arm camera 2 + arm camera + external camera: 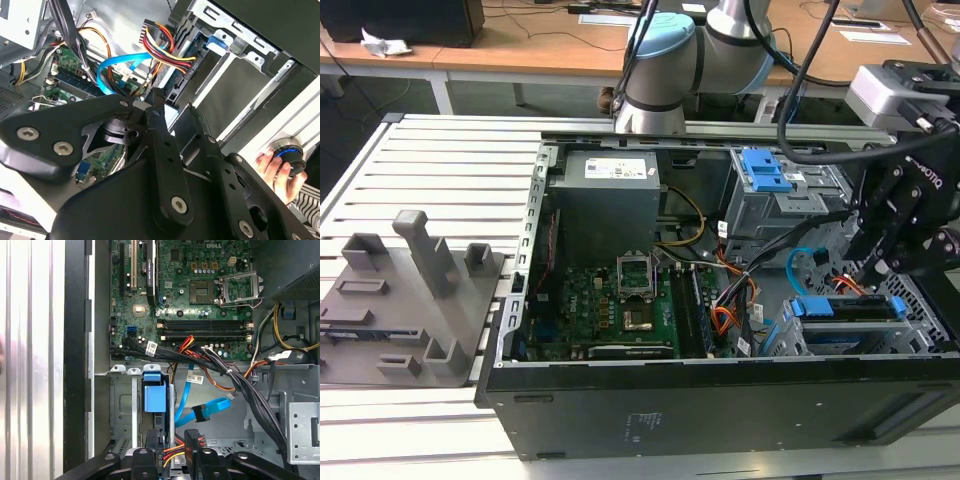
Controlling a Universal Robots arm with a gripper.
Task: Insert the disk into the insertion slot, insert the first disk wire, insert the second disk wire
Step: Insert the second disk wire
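Disk (848,307): seated in the slot (782,340), the silver perforated cage at the front corner of the computer case (670,410), on the exterior view's right. Its blue bracket runs along the top of the cage, level with the cage rim.

Tool (174,442): right over the cage end, black linkage angled down into the case. Red and yellow wires (172,454) show directly in front of it in the first wrist view. It is half open, with nothing seen pinched between its fingers.

Blue flat cable (200,412): arcs up from beside the cage; its black-plug end lies loose on the case floor, apart from the cage. In the second wrist view a bundle of coloured wires (165,47) runs down to the edge of the cage.

Further out: grey bay with a blue latch (765,170) stands behind the cage, toward the arm's base. Green circuit board (620,300) fills the middle of the case, with the grey power supply box (605,200) behind it.

Case lies on its side on a slatted metal worktop (450,170). Grey plastic tray with upright blocks (410,300) sits on the worktop, right next to the case, on the exterior view's left.

A person's hand (272,170) outside the case grips a round knob with a blue ring (290,154).
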